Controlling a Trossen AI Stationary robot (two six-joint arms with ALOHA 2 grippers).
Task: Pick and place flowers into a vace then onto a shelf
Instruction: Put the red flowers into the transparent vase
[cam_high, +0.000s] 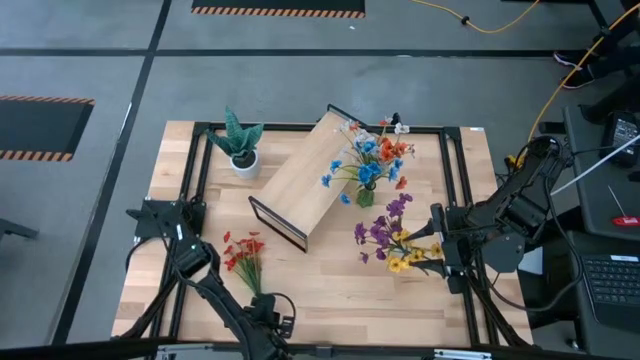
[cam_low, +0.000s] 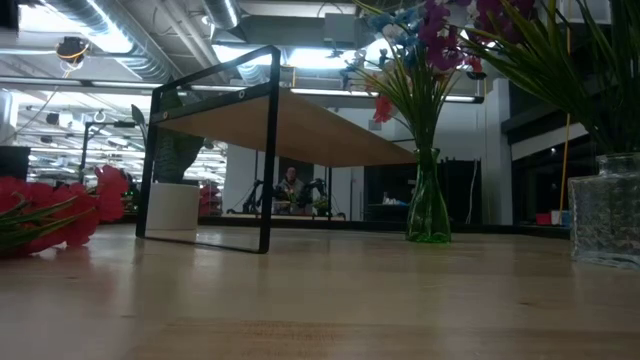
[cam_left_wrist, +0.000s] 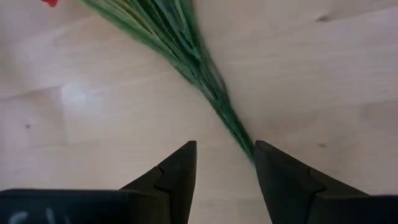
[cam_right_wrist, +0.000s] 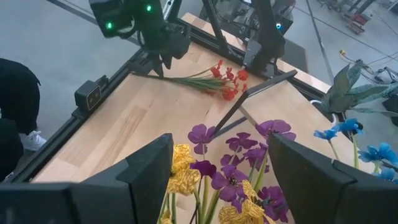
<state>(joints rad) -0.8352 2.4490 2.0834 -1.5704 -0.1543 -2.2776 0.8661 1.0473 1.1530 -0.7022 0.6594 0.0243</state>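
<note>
Right now the left gripper (cam_left_wrist: 224, 165) has its jaws open just past the stem tips of the red sprig (cam_high: 244, 254) lying flat on the counter (cam_high: 330, 280). Best move, I'd say: centre on the bundled stems, drop lower, close gently. Right gripper (cam_right_wrist: 221, 168), jaws also open, hovers beside the purple and yellow flowers (cam_high: 392, 238). Green vase (cam_high: 365, 196) stands beside the shelf (cam_high: 305, 175), already holding blue and orange blossoms.
</note>
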